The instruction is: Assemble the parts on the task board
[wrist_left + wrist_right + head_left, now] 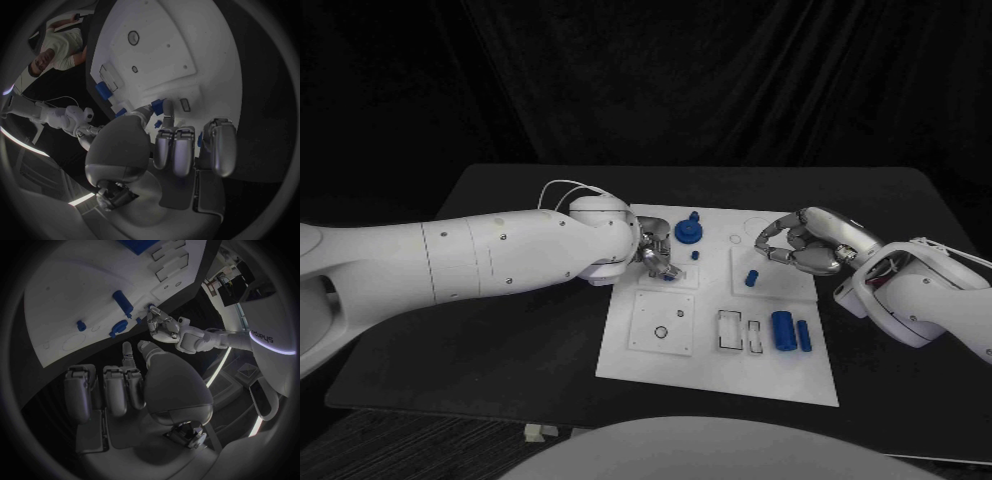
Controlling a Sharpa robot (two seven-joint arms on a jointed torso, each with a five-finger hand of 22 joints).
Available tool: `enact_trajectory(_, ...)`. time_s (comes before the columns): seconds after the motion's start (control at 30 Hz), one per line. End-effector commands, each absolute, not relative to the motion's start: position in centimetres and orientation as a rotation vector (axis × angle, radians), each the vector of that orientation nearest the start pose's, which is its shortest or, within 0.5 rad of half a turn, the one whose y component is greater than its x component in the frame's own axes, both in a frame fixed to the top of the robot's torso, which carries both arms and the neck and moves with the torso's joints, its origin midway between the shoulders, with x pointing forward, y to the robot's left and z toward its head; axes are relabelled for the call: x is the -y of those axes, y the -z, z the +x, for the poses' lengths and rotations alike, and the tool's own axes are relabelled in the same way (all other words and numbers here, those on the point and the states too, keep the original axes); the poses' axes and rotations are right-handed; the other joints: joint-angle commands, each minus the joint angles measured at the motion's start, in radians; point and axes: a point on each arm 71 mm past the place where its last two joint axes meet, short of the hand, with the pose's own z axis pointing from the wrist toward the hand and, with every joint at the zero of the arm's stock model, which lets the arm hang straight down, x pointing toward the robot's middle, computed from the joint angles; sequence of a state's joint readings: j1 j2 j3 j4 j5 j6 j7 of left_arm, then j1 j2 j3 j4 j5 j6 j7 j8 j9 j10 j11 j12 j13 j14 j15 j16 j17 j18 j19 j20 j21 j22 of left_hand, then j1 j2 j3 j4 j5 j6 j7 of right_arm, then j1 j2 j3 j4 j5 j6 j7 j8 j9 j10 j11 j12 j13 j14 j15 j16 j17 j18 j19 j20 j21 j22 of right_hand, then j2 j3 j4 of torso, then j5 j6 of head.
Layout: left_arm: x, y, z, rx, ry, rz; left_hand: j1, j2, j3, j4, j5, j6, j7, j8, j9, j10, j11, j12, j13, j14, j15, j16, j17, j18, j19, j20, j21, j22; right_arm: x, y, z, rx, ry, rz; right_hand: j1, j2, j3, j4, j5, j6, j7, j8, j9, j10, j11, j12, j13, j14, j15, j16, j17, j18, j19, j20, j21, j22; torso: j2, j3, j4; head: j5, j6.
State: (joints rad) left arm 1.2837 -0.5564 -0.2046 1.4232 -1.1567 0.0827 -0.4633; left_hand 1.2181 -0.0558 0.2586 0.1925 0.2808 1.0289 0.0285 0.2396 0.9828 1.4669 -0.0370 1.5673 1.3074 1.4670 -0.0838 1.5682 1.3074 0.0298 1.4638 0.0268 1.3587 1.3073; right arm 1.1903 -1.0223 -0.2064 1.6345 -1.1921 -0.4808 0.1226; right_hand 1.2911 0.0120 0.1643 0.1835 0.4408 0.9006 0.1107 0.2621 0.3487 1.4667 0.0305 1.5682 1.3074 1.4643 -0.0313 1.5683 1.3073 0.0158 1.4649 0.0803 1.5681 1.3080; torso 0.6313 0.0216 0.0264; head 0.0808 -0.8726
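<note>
The white task board [678,358] lies mid-table. My left hand [658,257] is over its upper left panel, and thumb and a finger pinch a small blue part [674,278] above the board; the left wrist view shows that blue part [158,123] between the fingertips [167,109]. A low, round blue part sits just to the right of that hand. My right hand [803,243] hovers by the board's upper right edge, fingers curled in with nothing in them. A short blue peg [751,277] lies below it, and two blue cylinders [792,332] lie lower right.
A square panel with small holes [662,322] and rectangular slots [738,331] take up the board's near half. Black table [502,350] surrounds the board. In the right wrist view the left hand [164,327] sits next to blue parts [122,301] on the board.
</note>
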Motion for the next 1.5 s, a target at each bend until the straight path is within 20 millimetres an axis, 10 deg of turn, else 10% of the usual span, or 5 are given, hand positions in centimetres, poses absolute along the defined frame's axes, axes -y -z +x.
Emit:
enact_trajectory(0.03,-10.5,24.7,47.4,-2.318,0.461,0.159,0.017,0.0,0.021,-0.025,0.043,-0.007,0.002,-0.01,-0.009,0.104,-0.004,0.003,0.263,0.104,-0.006,0.003,0.263,0.013,0.041,-0.005,-0.004,0.207,25.4,22.6,43.1,-1.691,-0.819,0.038,0.012,-0.003,0.001,-0.007,0.004,-0.003,0.0,-0.006,-0.001,0.104,0.005,0.003,0.263,0.107,0.006,0.003,0.263,-0.016,0.106,0.005,0.003,0.263,0.001,0.0,-0.0001,0.0,0.0)
enact_trajectory(0.2,-10.7,24.6,47.4,-2.31,0.471,0.154,0.031,-0.01,0.043,-0.037,0.117,-0.013,0.003,-0.015,-0.016,0.104,-0.003,0.003,0.263,0.104,-0.005,0.003,0.263,0.014,0.039,-0.004,-0.01,0.206,25.4,22.6,43.1,-1.692,-0.819,0.038,0.016,-0.004,0.004,-0.011,0.011,-0.003,0.0,-0.006,-0.001,0.104,0.005,0.003,0.263,0.107,0.006,0.003,0.263,-0.016,0.106,0.005,0.003,0.263,0.001,0.0003,-0.0001,0.001,0.0)
enact_trajectory(1.0,-11.4,24.8,47.2,-2.361,0.485,0.065,0.055,-0.035,0.116,-0.067,0.156,-0.029,0.005,-0.006,-0.006,0.095,-0.002,-0.009,0.254,0.104,-0.004,0.003,0.263,0.019,0.031,-0.003,-0.037,0.199,25.4,22.7,43.1,-1.696,-0.819,0.038,0.027,-0.007,0.011,-0.024,0.025,-0.003,0.0,-0.006,-0.001,0.104,0.004,0.003,0.263,0.107,0.005,0.003,0.263,-0.016,0.106,0.005,0.003,0.263,0.0,0.0007,0.0003,0.004,0.0)
enact_trajectory(1.5,-11.9,24.8,47.2,-2.356,0.469,0.044,0.054,-0.087,0.303,-0.17,0.224,-0.037,0.033,0.04,0.041,0.088,0.015,-0.019,0.247,0.104,0.006,0.003,0.263,0.021,0.029,0.004,-0.05,0.196,25.4,22.8,43.1,-1.696,-0.819,0.038,0.03,-0.008,0.013,-0.027,0.028,-0.004,0.0,-0.006,-0.001,0.104,0.004,0.003,0.263,0.107,0.005,0.003,0.263,-0.016,0.106,0.005,0.003,0.263,0.0,0.0007,0.0,0.006,0.0)
